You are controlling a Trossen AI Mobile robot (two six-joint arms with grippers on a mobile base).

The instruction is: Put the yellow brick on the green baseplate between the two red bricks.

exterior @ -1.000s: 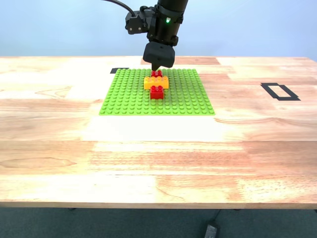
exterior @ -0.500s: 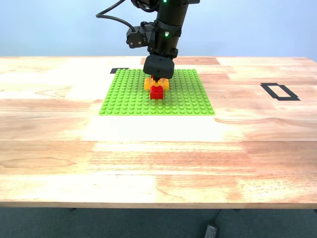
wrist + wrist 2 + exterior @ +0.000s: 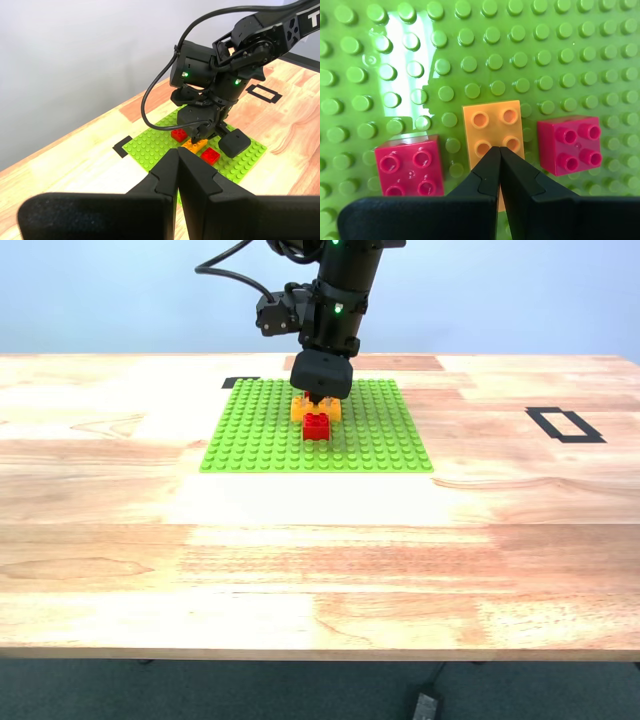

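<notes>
while the yellow brick [image 3: 492, 131] already lies on the green baseplate [image 3: 260, 440] between the two red bricks [image 3: 411, 164], my second gripper [image 3: 499, 151] sits directly over it, its clenched tips meeting above the brick's near pair of studs. nothing is held between them; the fingers [image 3: 485, 172] look pressed together, tip against tip, as if set to push down rather than grasp. the second wrist view shows the yellow brick's long axis running straight away from the gripper, with one red brick on either side of it, each close beside it with a narrow strip of green studs showing between. in the exterior view that arm stands over the middle of the baseplate on the wooden table [image 3: 320, 560], and its gripper [image 3: 320, 400] hides most of the yellow brick [image 3: 298, 412], with one red brick [image 3: 317, 426] clear in front of it. my first gripper [image 3: 178, 150] hangs well apart, looking across at the scene, also clamped tight on nothing. i judge the placing almost done: what matters next is a straight lift or press along the vertical, since any sideways drift would nudge a red neighbour. i cannot tell whether the brick is fully seated.
</notes>
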